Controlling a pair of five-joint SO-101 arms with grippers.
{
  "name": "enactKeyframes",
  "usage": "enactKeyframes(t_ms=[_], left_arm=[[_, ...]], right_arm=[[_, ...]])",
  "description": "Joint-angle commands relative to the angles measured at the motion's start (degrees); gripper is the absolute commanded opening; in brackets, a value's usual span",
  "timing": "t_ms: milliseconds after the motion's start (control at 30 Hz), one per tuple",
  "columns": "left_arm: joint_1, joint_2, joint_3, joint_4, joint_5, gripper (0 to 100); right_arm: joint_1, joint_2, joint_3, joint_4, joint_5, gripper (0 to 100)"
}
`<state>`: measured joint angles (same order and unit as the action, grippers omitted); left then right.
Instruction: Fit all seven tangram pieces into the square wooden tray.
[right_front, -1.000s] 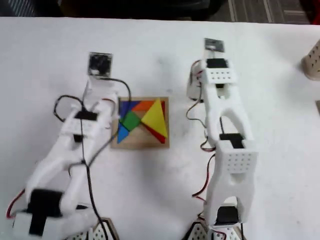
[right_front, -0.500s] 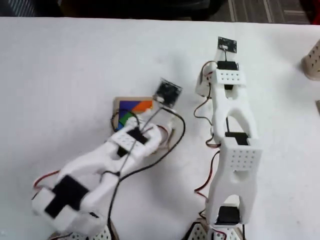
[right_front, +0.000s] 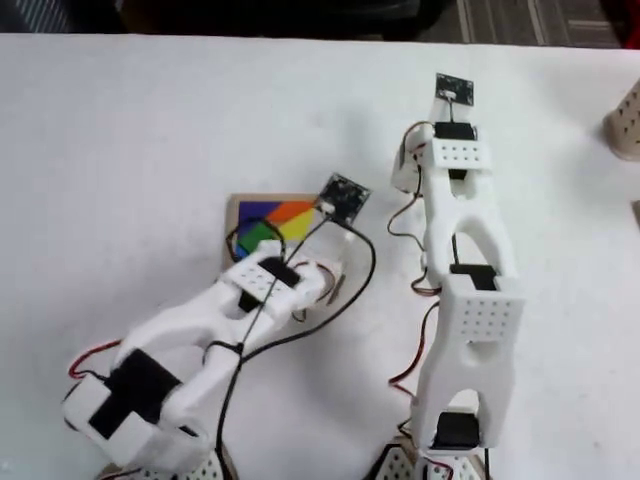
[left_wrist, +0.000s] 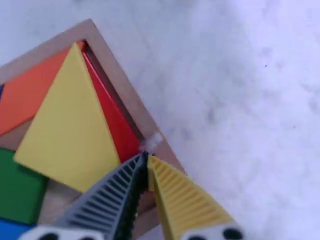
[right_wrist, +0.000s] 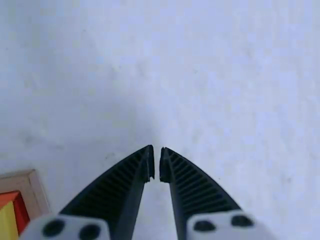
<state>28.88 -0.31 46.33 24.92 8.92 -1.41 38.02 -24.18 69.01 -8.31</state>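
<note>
The square wooden tray (right_front: 231, 208) lies mid-table, and my left arm (right_front: 255, 290) covers most of it from above. Purple (right_front: 258, 211), orange (right_front: 295, 212), green and yellow (right_front: 257, 235) pieces show in its far part. In the left wrist view a big yellow triangle (left_wrist: 70, 125) lies over a red piece (left_wrist: 112, 115), beside orange (left_wrist: 27, 97) and green (left_wrist: 15, 185) ones. My left gripper (left_wrist: 146, 159) is shut and empty, its tips at the tray's rim (left_wrist: 125, 85) by the red piece's corner. My right gripper (right_wrist: 156, 162) is shut and empty over bare table, right of the tray's corner (right_wrist: 34, 192).
The right arm (right_front: 460, 230) stretches up the table to the right of the tray. A beige perforated object (right_front: 625, 122) stands at the right edge. Black and red cables (right_front: 355, 290) loop around the left arm. The white table (right_front: 130, 130) spreads open at the far left.
My left arm has swung from the tray's left side to the right across it, now hiding the red piece and part of the yellow one from above. The right arm shifted slightly to the right, then stayed still.
</note>
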Motion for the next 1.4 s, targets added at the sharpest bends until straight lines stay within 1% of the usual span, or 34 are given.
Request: enactKeyframes(t_ms=[0, 100, 200, 300, 400, 533, 733, 833, 1067, 1167, 1367], left_arm=[[-2.3, -2.1, -1.8, 3.4, 0.3, 2], [-2.8, -2.5, -1.8, 5.3, 0.3, 2], [-2.8, -5.7, -1.0, 6.0, 0.3, 2], [-2.9, -10.0, 2.0, 4.7, 0.3, 2], [-4.5, -12.7, 5.3, 2.4, 0.3, 2], [-6.8, -12.8, 7.6, 0.4, 0.3, 2], [-7.7, -12.9, 8.6, 0.5, 0.3, 2], [-10.0, -13.3, 9.1, 0.6, 0.3, 2], [-18.3, -13.4, 6.9, 0.5, 0.6, 2], [-18.3, -13.5, 6.7, 0.5, 0.6, 2], [-14.8, -13.5, 6.2, 0.3, 0.5, 2]], right_arm=[[0.7, -1.1, -3.0, -0.8, 0.8, 2.4], [0.5, -1.1, -2.9, -0.8, 0.8, 2.4], [0.4, -0.9, -2.9, -0.8, 0.8, 2.4], [0.4, 0.1, -3.3, -0.8, 0.9, 2.4], [0.4, 0.4, -3.4, -0.8, 0.9, 2.4], [0.3, 0.5, -3.4, -0.8, 0.9, 2.4], [0.3, 0.5, -3.1, -0.8, 0.9, 2.4], [0.3, 0.6, -3.1, -0.3, 0.9, 2.4], [0.2, 0.6, -3.1, 0.0, 0.9, 2.4], [0.2, 0.6, -3.1, 0.0, 0.9, 2.4], [0.2, 0.6, -3.2, 0.0, 0.9, 2.4]])
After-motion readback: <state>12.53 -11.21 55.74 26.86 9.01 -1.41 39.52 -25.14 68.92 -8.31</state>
